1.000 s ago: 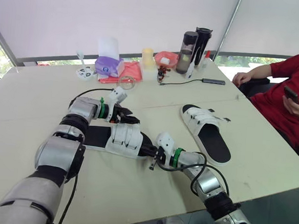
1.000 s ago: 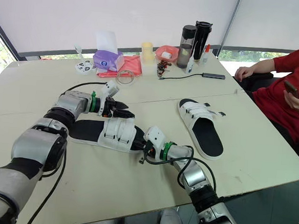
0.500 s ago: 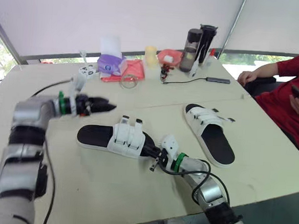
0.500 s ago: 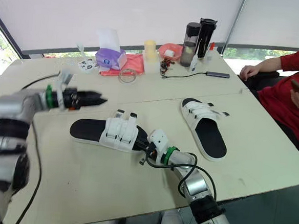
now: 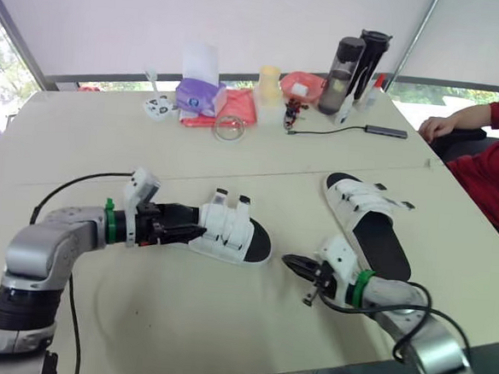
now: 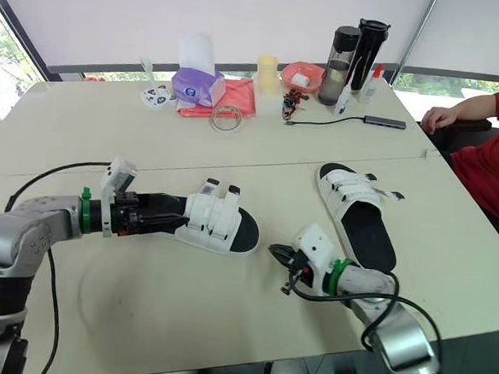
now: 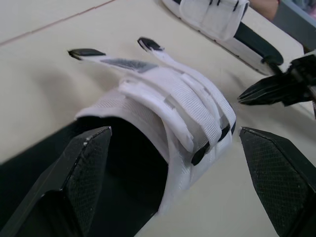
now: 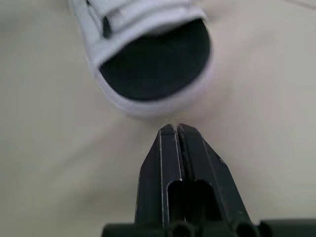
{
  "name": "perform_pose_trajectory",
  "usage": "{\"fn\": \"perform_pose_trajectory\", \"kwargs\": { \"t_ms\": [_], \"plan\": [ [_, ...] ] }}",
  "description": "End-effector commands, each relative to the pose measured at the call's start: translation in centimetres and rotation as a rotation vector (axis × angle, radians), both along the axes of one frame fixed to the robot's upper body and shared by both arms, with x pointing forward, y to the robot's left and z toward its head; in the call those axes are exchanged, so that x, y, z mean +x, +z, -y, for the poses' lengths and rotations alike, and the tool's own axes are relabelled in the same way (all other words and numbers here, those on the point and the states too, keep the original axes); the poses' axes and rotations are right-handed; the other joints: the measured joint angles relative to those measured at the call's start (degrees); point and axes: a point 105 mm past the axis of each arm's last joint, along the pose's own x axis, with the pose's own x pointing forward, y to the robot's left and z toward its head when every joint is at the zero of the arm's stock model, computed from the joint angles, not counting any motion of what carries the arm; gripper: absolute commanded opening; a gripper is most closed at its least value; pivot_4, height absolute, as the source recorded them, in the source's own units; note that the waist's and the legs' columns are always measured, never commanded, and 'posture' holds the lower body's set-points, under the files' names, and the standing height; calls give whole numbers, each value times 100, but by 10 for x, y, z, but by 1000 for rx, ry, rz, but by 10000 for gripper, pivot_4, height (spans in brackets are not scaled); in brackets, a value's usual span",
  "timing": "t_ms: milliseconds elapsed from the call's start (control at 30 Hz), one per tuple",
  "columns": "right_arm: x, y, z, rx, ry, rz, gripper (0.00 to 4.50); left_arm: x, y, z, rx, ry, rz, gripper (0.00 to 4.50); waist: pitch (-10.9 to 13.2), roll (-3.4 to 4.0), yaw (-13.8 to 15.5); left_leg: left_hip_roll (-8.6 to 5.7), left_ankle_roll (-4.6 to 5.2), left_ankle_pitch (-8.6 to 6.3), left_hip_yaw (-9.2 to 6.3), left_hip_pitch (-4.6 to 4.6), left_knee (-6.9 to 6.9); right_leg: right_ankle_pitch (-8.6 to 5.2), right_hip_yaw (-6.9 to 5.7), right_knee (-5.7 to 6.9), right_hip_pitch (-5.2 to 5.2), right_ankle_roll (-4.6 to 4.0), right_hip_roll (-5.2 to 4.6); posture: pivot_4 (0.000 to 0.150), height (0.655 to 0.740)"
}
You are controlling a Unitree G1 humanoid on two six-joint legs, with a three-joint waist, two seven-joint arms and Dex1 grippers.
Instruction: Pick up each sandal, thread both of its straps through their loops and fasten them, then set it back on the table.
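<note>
Left eye view: we log left gripper (image 5: pixel 197 229) mid-frame, at heel of one sandal (image 5: pixel 233 235); second sandal (image 5: pixel 368 229) right of centre.
Left wrist view: fingers (image 7: pixel 84 168) wide apart, straddling that heel.
Right wrist view: right gripper (image 8: pixel 173 129) pinched together, empty, near its toe.

Sandal (image 5: pixel 231 228) heel behind left end effector (image 5: pixel 193 230)

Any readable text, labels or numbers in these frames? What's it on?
Nothing legible anywhere.
Purple tissue pack: white printed patch, too small to read.
Small white item beside it: dark marks, unreadable.
Near sandal and far sandal: no lettering visible.
</note>
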Motion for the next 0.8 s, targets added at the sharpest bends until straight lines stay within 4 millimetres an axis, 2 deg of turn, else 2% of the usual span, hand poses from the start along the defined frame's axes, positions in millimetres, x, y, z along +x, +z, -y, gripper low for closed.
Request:
{"fn": "perform_pose_trajectory", "kwargs": {
  "t_ms": [33, 233, 267, 367, 533, 567, 700, 800],
  "plan": [
    [-11, 22, -4, 20, 43, 26, 0, -2, 3, 6, -25, 19, 15, 42769, 3, -2, 3, 3, 0, 0, 2, 2, 0, 0, 0, 1, 0, 0, 2, 1500, 7400],
    [-14, 28, -3, 24, 30, 15, 0, 5, -4, 19, -96, 16, -23, 42769, 8, -7, 18, 9, 0, 0, 7, 2, 8, 3, -2, 2, 2, -6, 8, 1500, 7400],
    [-14, 29, -3, 26, 29, 15, 0, 5, -6, 23, -101, 8, -34, 40530, 9, -9, 22, 8, 0, 0, 8, 1, 10, 4, -2, 2, 2, -7, 8, 1500, 7400],
    [-13, 30, -4, 24, 27, 16, 0, 1, -16, 33, -83, -44, -72, 30582, 10, -10, 18, 8, 0, 0, 8, 0, 12, 11, -1, 2, 3, -16, 8, 1500, 7400],
    [-11, 31, -3, 13, 25, 27, 0, 2, -21, 37, -135, -73, -140, 5567, 10, -10, 11, 8, 1, 0, 8, 2, 12, 17, -2, 7, 3, -28, 10, 1500, 7400],
    [-11, 31, -2, 11, 24, 26, 0, 4, -19, 39, -151, -71, -139, 1756, 10, -10, 10, 8, 1, 0, 8, 2, 15, 18, -2, 8, 3, -28, 10, 1500, 7400],
    [-14, 28, -1, 9, 22, 18, 0, 9, -8, 44, -207, -38, -83, 782, 10, -10, 18, 8, 1, 0, 8, 2, 24, 19, -1, 15, 3, -28, 10, 1500, 7400],
    [-15, 26, -1, 11, 12, 22, 0, 14, 4, 50, -207, 56, 48, 782, 10, -10, 18, 8, 1, 0, 8, -1, 37, 22, -1, 18, 7, -23, 9, 1500, 7400]
  ]
}}
